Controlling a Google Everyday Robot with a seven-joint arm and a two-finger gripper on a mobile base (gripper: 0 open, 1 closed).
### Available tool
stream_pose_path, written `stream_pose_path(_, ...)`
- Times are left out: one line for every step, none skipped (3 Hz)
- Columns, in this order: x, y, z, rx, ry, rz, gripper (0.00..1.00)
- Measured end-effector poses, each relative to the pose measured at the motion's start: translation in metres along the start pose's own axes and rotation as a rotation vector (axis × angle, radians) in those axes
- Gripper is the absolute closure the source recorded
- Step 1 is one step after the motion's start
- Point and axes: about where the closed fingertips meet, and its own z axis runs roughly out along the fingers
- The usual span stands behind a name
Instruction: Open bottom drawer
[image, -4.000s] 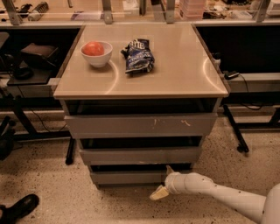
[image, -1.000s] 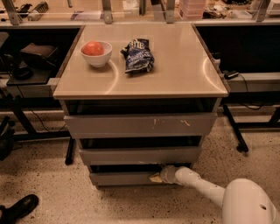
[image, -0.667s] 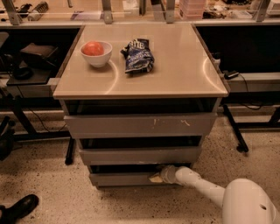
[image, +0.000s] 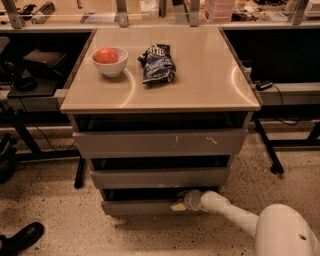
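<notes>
The bottom drawer is the lowest, narrowest plain grey front of three under the beige table top. It stands slightly out, with a dark gap above it. My gripper reaches in from the lower right on a white arm and rests at the drawer's top edge, right of its middle. The top drawer carries pale scratch marks; the middle drawer sits between them.
On the table top stand a white bowl with a red fruit and a dark snack bag. Black desk legs stand at the right and left. A black shoe lies on the speckled floor at lower left.
Four seconds ago the gripper was higher, in front of the drawer face; it has since moved down and in to the drawer's top edge. Over the last second the drawer slid slightly further out.
</notes>
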Motion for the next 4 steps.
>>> stream_pose_path(0.01,0.011,-0.003,0.029,0.008,0.001,1.0)
stream_pose_path(-0.008,0.015,-0.008,0.038,0.023,-0.041,1.0)
stream_pose_path(-0.008,0.016,-0.008,0.038,0.023,-0.042,1.0)
stream_pose_path(0.006,0.036,-0.016,0.049,0.022,-0.073,1.0)
